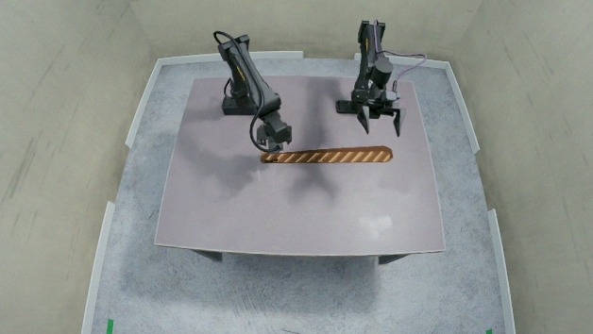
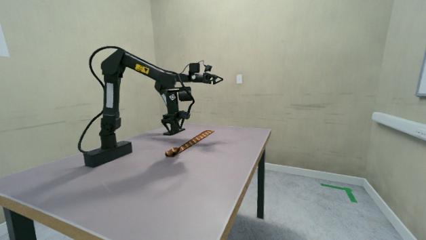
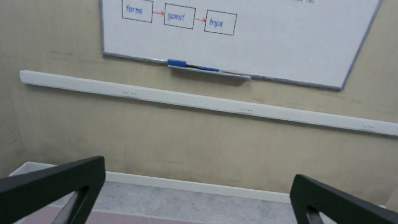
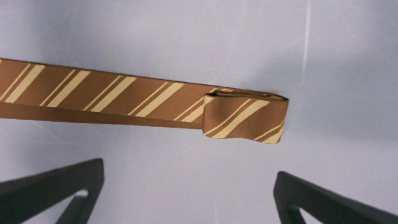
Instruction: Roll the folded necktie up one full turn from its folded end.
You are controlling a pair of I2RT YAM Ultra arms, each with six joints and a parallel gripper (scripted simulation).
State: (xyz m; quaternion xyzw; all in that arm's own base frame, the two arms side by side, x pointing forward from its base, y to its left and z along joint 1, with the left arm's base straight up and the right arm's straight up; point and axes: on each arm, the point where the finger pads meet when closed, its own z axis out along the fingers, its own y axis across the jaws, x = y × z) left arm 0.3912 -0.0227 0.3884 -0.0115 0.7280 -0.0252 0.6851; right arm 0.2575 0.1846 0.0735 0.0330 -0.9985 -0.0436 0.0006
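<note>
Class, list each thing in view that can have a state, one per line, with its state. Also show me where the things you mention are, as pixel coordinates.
Necktie (image 1: 330, 156) (image 2: 196, 140) (image 4: 100, 95): laid out lengthwise, not rolled
Folded end (image 1: 271, 158) (image 2: 171, 152) (image 4: 245, 117): doubled back over the tie
Left gripper (image 1: 381, 134) (image 2: 222, 79) (image 3: 199, 169): open, empty
Right gripper (image 1: 275, 145) (image 2: 174, 128) (image 4: 190, 167): open, empty
Whiteboard (image 2: 422, 74) (image 3: 280, 50): written on
</note>
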